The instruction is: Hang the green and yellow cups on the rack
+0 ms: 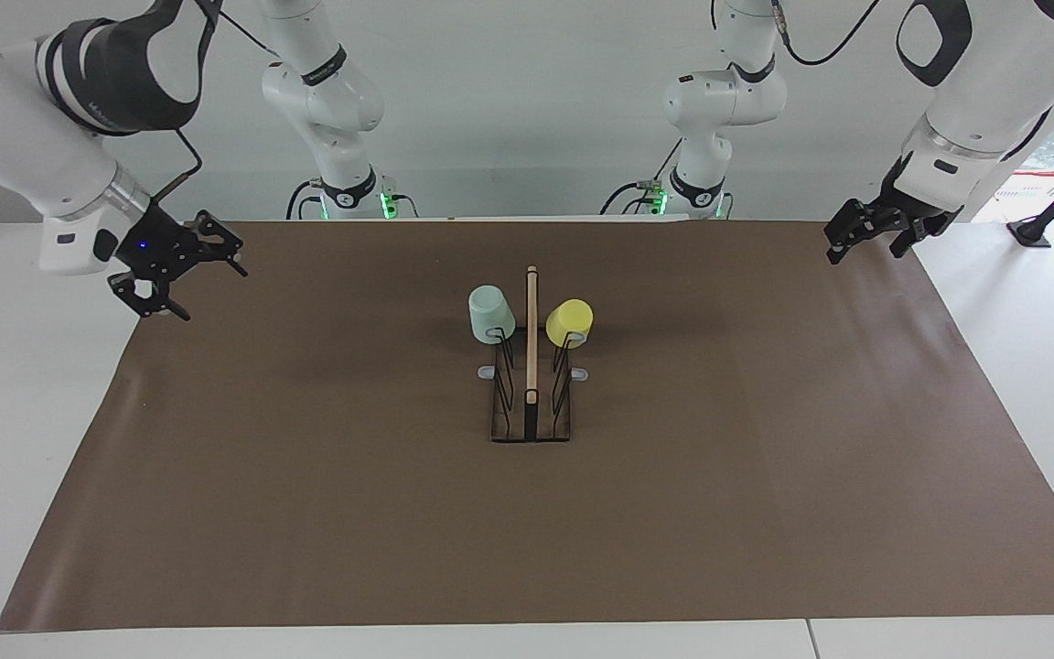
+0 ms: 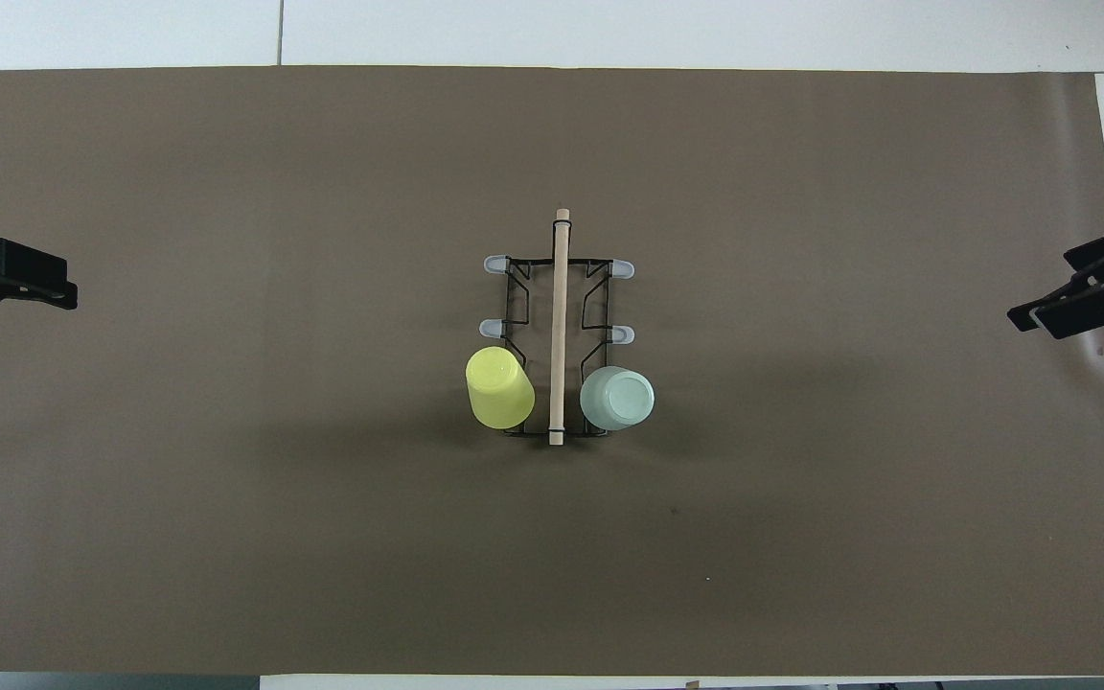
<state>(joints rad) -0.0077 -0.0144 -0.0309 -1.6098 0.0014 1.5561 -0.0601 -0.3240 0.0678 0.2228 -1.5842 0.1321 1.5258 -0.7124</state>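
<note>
My right gripper (image 1: 181, 275) and left gripper (image 1: 870, 233), jaws apart and empty, hang over opposite ends of the table, well clear of the central rack (image 1: 532, 384), whose robot-end prongs carry the green cup (image 1: 490, 315) and yellow cup (image 1: 569, 321).

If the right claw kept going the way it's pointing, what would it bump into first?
Probably just the brown mat. The right claw, open, hangs over the mat's edge at the right arm's end, tilted down toward the middle. The rack and cups look too distant, though depth is unclear.
</note>
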